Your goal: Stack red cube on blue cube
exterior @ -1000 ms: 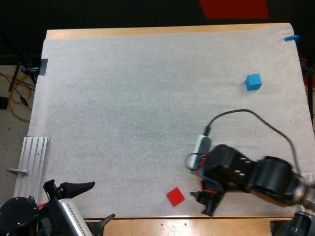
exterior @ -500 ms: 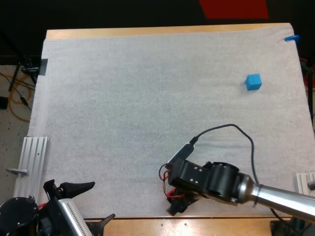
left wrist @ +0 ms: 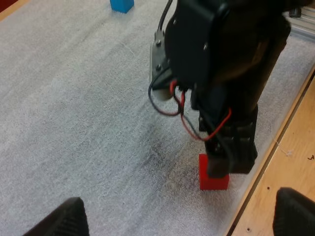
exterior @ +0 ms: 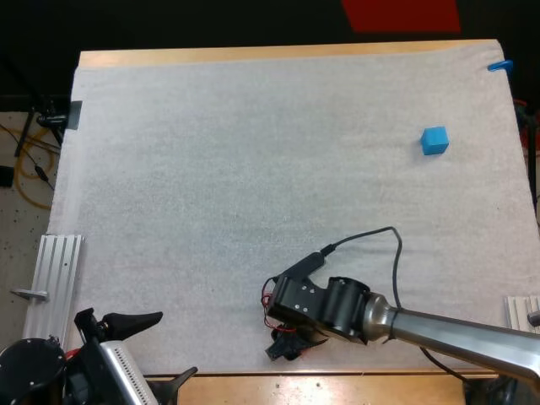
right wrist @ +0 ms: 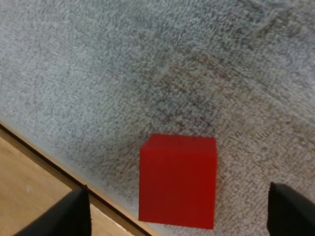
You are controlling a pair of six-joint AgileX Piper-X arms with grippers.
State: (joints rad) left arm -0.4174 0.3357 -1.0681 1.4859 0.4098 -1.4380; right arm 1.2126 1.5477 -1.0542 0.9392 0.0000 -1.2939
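The red cube (right wrist: pixel 178 179) lies on the white mat close to the table's near edge. My right gripper (right wrist: pixel 179 209) hangs right over it, open, one finger on each side and clear of the cube. In the left wrist view the red cube (left wrist: pixel 211 180) shows under that right gripper (left wrist: pixel 229 157). In the high view the right gripper (exterior: pixel 285 346) covers the cube. The blue cube (exterior: pixel 434 140) rests far off at the right of the mat, and it is also the blue cube (left wrist: pixel 121 5) behind the right arm. My left gripper (exterior: pixel 156 348) stays open at the near left corner, holding nothing.
A ribbed metal rail (exterior: pixel 52 278) lies along the mat's left side. The wooden table edge (right wrist: pixel 34 191) runs just beside the red cube. The mat (exterior: pixel 253 169) stretches wide between the two cubes.
My right arm has swung left along the near edge. The gripper, first to the right of the red cube, now sits over it and hides it in the high view.
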